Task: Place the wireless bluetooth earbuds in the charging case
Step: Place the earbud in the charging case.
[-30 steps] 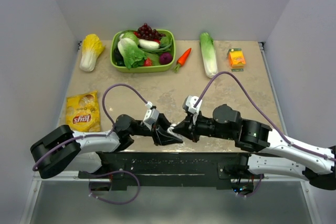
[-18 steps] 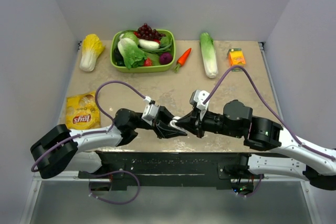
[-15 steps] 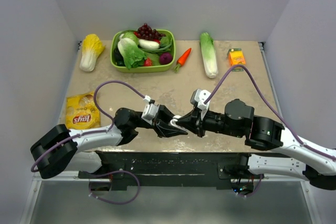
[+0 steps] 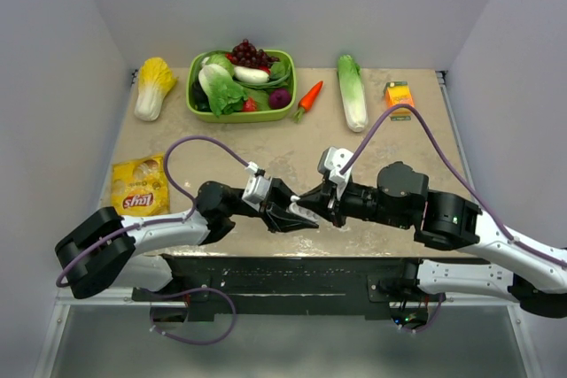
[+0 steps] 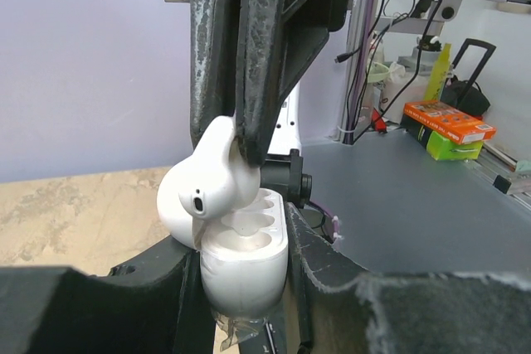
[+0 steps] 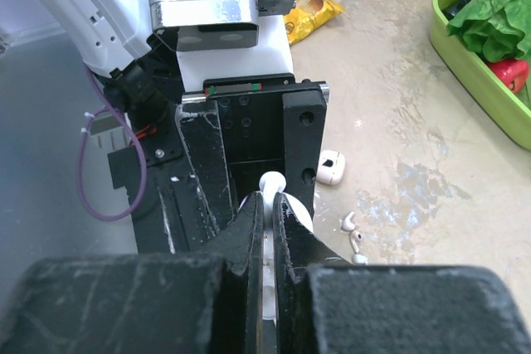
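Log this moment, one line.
left gripper: shut on open glossy white plastic charging case | right gripper: shut on small white earbud at case mouth | not seated

The small glossy white pebble-shaped plastic charging case [image 5: 242, 267] is standing upright with its wells facing up, sitting clamped between the fingers of the left gripper [image 5: 241, 283]. A tiny white short-stemmed plastic earbud [image 5: 206, 192] is resting against the case's rim at the left well, hanging pinched in the tips of the right gripper [image 5: 239, 137]. Two more pale earbuds [image 6: 349, 222] are lying loose, close together, on the beige tabletop [image 6: 398, 122].
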Robot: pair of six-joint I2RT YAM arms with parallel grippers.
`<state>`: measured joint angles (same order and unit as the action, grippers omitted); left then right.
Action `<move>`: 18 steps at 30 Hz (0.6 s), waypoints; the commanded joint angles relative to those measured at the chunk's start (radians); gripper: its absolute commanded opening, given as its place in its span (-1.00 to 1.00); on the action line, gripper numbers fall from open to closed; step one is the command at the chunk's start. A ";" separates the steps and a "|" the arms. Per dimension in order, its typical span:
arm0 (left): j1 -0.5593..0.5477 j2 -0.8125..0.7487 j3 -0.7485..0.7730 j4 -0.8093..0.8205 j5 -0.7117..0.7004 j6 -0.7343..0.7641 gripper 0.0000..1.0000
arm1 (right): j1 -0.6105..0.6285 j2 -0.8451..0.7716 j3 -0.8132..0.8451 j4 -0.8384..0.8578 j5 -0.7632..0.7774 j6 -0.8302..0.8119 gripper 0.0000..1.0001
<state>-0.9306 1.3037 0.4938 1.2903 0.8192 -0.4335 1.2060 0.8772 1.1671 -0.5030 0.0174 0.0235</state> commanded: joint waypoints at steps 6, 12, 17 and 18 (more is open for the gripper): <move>0.004 0.005 0.037 0.440 0.029 0.018 -1.00 | 0.001 -0.021 0.005 -0.017 -0.005 -0.063 -1.00; 0.012 0.008 0.040 0.442 0.035 0.004 -1.00 | 0.001 -0.043 -0.023 -0.020 -0.059 -0.073 -1.00; 0.015 0.019 0.042 0.451 0.037 -0.007 -1.00 | 0.003 -0.050 -0.029 -0.029 -0.086 -0.079 -1.00; 0.015 0.022 0.043 0.454 0.037 -0.010 -1.00 | 0.001 -0.052 -0.030 -0.031 -0.089 -0.080 -1.00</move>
<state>-0.9230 1.3132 0.4942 1.2903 0.8425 -0.4377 1.2060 0.8371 1.1419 -0.5259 -0.0303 -0.0288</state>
